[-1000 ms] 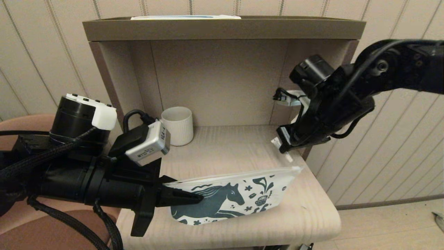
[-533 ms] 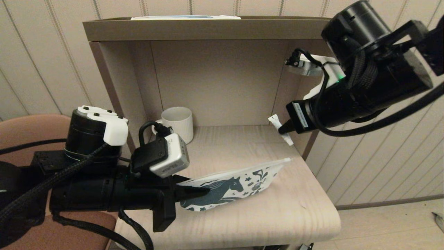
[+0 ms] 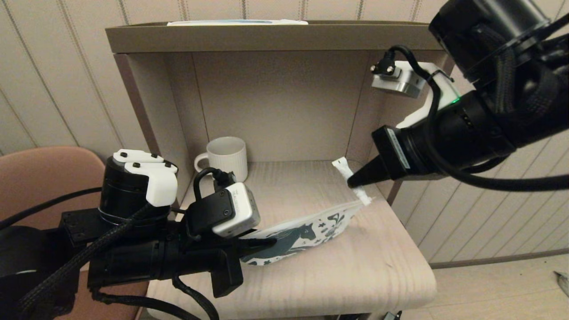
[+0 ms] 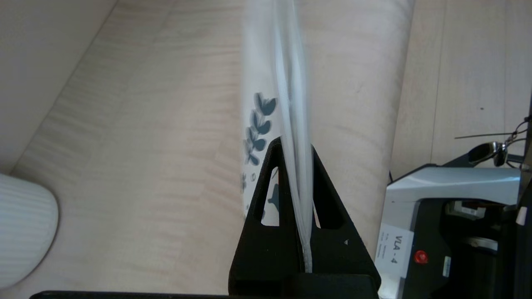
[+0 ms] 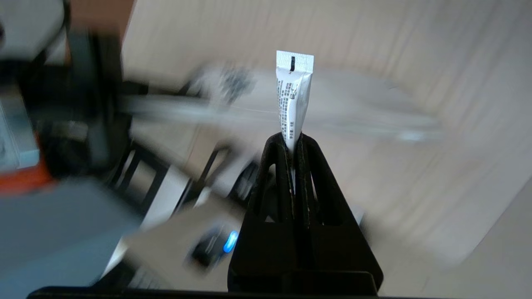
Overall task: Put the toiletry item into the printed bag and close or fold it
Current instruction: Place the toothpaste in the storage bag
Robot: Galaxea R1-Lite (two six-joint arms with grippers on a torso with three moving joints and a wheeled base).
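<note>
The printed bag, white with a dark teal horse, stands on edge on the shelf board, leaning forward. My left gripper is shut on the bag's left end; in the left wrist view the bag's rim runs out from between the left gripper tips. The toiletry item, a slim white tube with a crimped end, is pinched in my right gripper, which is shut on it just above the bag's right corner. In the right wrist view the tube sticks out past the right gripper.
A ribbed white mug stands at the back left of the beige shelf. The cabinet's side walls and back panel close in the space. A brown chair is at the left.
My right arm swung up and turned, lifting the tube. My left gripper shifted right and tipped the bag's top forward.
</note>
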